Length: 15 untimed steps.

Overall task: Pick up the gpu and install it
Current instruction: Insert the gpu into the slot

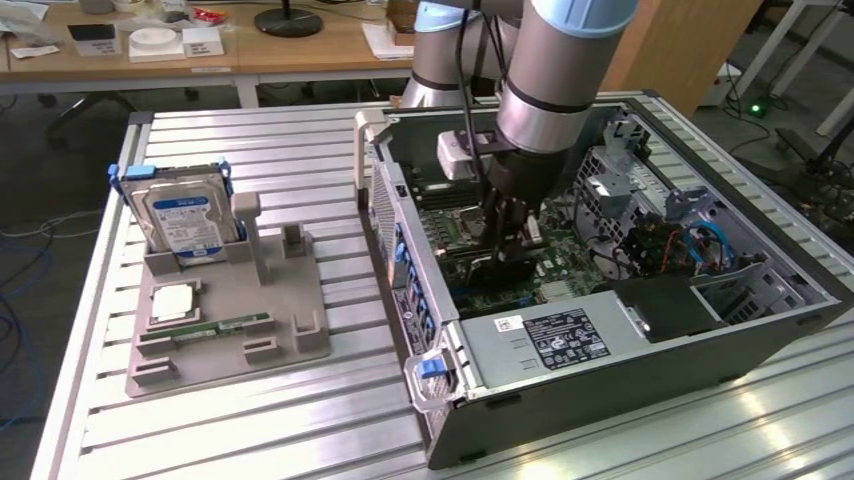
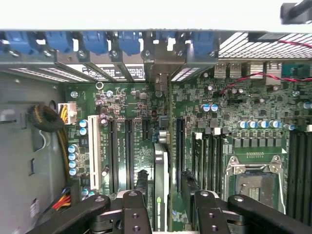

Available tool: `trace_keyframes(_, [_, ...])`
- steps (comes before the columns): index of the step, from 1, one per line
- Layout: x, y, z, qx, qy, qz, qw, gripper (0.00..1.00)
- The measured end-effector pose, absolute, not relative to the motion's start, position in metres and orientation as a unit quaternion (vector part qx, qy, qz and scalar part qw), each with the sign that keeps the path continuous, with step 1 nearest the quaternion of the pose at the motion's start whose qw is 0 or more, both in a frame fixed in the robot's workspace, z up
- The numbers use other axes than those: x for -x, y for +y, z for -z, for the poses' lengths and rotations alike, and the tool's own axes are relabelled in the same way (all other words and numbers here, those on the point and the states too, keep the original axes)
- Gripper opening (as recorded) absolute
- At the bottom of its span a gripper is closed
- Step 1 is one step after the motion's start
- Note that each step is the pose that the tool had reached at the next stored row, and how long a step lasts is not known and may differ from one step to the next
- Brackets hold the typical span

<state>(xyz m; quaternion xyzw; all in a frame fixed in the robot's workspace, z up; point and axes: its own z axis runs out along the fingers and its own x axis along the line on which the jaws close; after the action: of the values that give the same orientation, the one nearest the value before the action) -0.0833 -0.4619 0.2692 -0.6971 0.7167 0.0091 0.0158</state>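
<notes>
Grip: in the wrist view the gripper (image 2: pixel 163 207) is keeping its two black fingers (image 2: pixel 134 209) part open around the top edge of the gpu (image 2: pixel 161 175), one finger clear of each face, and the thin card is standing edge-down and upright between them.
Gpu: it is standing on edge inside the case, running away from the camera toward the rear bracket openings; its far end with the metal bracket (image 2: pixel 157 78) is lying in line with one opening, probably so that bracket and connector seat together.
Slots: long black slots (image 2: pixel 129 151) are running parallel on either side of the card on the motherboard (image 2: pixel 243 112); the card is looking lined up over one of them, though whether its lower edge is touching the slot I cannot tell.
Socket: the bare CPU socket (image 2: pixel 253 183) is sitting beside the card's line, apart from it.
Latches: the blue latches (image 2: pixel 92 41) along the rear wall are sitting above the bracket openings.
Arm: in the exterior view the arm (image 1: pixel 554 90) is reaching straight down into the open case (image 1: pixel 747 330), with the gripper (image 1: pixel 505 262) low over the board; a vertical approach is suiting a card that has to press down into its slot.
PSU: the labelled grey box (image 1: pixel 547 340) is lying near the gripper, on the case's near end.
Tray: the grey tray (image 1: pixel 227 310) is sitting well apart toward the exterior view's left, holding the hard drive (image 1: pixel 184 220) upright and the RAM stick (image 1: pixel 220 327) flat.
Stage: judging by this, the pick-up is done and the install is under way.
</notes>
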Motion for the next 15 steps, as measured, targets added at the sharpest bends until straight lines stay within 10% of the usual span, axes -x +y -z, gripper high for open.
trace_keyframes(10, [0.0833, -0.4619, -0.2758, 0.697, 0.717, -0.009, 0.016, 0.4])
trace_keyframes(15, [0.0833, -0.4619, -0.2758, 0.697, 0.717, -0.009, 0.016, 0.16])
